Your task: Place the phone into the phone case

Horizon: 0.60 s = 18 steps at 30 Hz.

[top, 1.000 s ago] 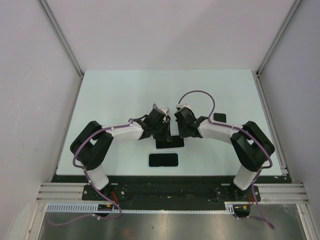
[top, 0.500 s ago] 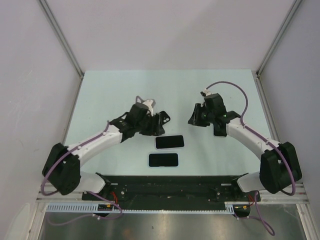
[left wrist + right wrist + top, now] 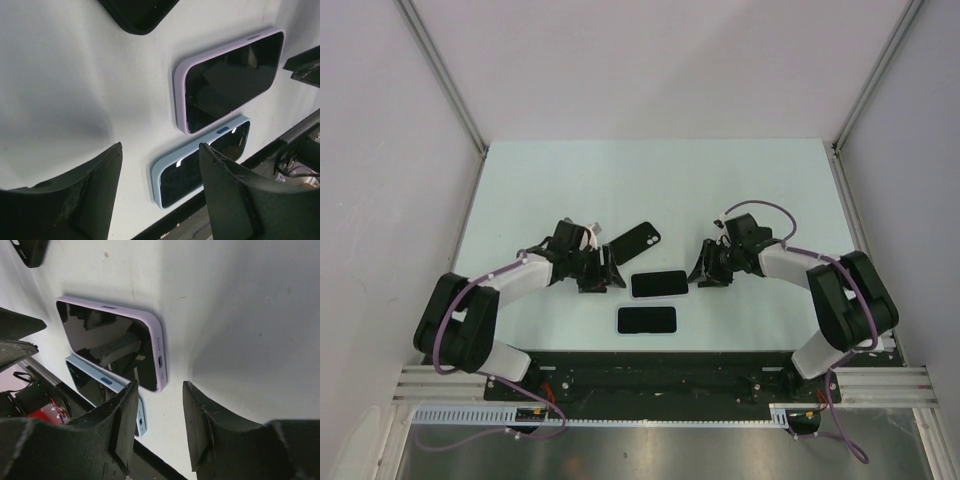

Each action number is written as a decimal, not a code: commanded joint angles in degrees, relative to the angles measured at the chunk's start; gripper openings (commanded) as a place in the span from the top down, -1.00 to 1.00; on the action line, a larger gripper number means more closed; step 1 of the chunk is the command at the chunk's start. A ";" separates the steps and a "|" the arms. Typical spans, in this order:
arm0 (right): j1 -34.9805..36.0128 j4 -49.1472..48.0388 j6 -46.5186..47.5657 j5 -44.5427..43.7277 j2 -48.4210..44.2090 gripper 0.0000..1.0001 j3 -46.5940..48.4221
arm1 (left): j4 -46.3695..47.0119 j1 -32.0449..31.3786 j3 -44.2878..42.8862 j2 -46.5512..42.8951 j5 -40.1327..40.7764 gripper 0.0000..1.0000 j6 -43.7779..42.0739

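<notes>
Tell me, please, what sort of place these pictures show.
Probably a robotics lab test cell: plain grey partition walls enclose a pale table, the left arm and the right arm are mounted at its near edge, and an aluminium rail runs by their bases.

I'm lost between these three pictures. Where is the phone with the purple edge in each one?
Top external: the purple-edged phone lies just below the picture's centre.
Left wrist: upper right.
Right wrist: left of centre.
Shared landmark: the blue-edged phone lying right beside it in all three.
</notes>
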<state>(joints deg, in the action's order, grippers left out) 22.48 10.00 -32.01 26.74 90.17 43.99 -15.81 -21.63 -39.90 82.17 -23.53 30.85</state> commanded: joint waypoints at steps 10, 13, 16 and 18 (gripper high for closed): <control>3.71 -11.12 -4.82 6.39 11.08 0.28 -0.13 | 13.09 -3.85 2.73 9.23 -6.89 -0.15 3.51; 3.89 -10.45 -4.47 6.31 11.17 0.32 -0.13 | 14.22 -5.78 1.58 10.46 -5.83 -0.01 4.30; 3.19 -10.26 -3.76 5.60 10.21 0.32 -0.83 | 17.29 -7.81 0.27 11.87 -6.70 0.03 5.44; 2.22 -10.52 -4.02 6.12 9.59 0.32 -1.80 | 19.40 -8.69 -0.35 13.45 -8.37 0.06 6.32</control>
<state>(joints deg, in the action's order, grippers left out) 24.53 -0.14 -36.53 34.24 98.98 44.05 -3.11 -25.89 -38.50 91.11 -30.59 35.18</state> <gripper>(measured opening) 0.339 0.483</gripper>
